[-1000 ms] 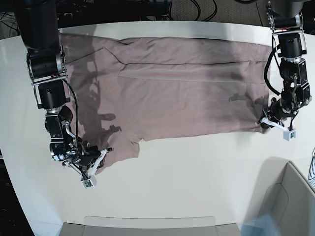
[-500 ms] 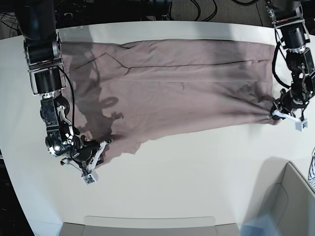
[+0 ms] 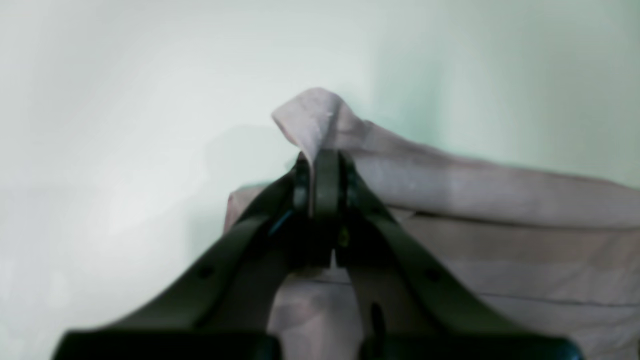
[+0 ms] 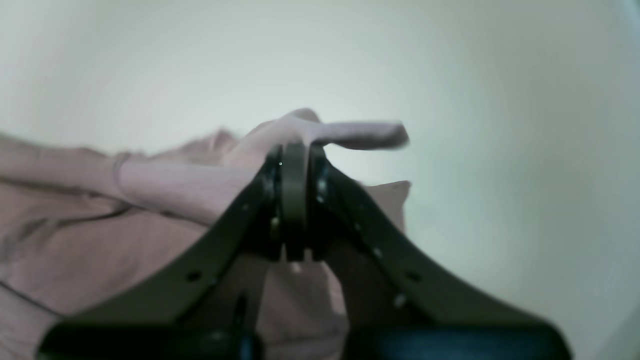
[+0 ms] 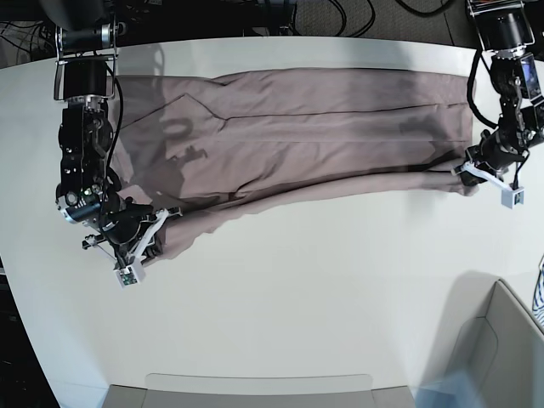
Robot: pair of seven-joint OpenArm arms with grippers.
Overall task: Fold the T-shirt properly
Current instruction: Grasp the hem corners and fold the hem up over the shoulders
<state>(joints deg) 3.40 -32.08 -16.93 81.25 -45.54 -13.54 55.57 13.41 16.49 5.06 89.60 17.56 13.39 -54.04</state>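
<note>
The T-shirt (image 5: 297, 140) lies across the white surface (image 5: 297, 314), its near edge raised between the two arms — both the left fingers (image 3: 320, 160) and the right fingers (image 4: 302, 150) pinch it. Folding seems partway along: this edge still needs laying over, then probably further folds and smoothing.

Readable text: you can make out none in any of the three views.
Labels, brands, numbers, signs: none that you can read on anything here.
</note>
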